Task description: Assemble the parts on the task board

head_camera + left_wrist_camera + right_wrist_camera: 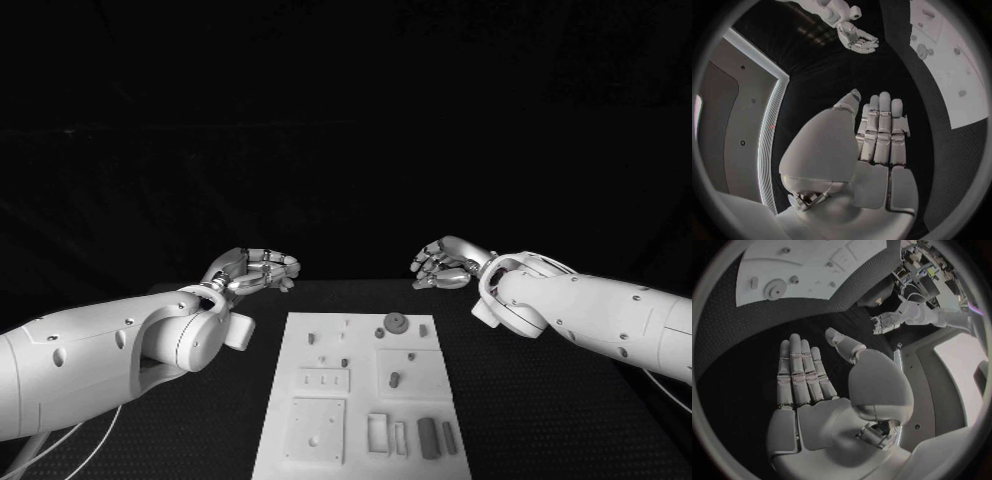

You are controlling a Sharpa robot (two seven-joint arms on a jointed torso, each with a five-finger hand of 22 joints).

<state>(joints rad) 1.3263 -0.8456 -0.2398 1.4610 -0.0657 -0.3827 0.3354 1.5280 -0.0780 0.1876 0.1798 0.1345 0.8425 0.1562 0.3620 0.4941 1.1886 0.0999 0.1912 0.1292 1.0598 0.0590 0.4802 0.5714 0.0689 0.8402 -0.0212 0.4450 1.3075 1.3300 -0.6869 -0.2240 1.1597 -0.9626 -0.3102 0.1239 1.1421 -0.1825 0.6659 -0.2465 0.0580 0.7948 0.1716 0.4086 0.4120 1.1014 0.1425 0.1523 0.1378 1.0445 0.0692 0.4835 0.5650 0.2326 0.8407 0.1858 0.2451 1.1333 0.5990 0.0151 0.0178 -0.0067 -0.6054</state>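
Note:
The white task board [361,400] lies in the middle of the table, also seen as the board [954,75] and the board [811,265] in the wrist views. On it lie a round grey part [394,321] near the far end, a small grey part [394,381] at mid-board, and two long grey parts [428,438] at the near right. My left hand [257,268] hovers beyond the board's far left corner, part open, fingers together, holding nothing. My right hand [444,262] hovers beyond the far right corner, likewise holding nothing. The wrist views show the left hand [879,135] and the right hand [804,385] with fingers stretched out.
Black table surface [548,420] runs on both sides of the board. The board carries several recesses and slots [317,430]. The other arm's hand appears across the table in each wrist view: right hand [857,39], left hand [887,321].

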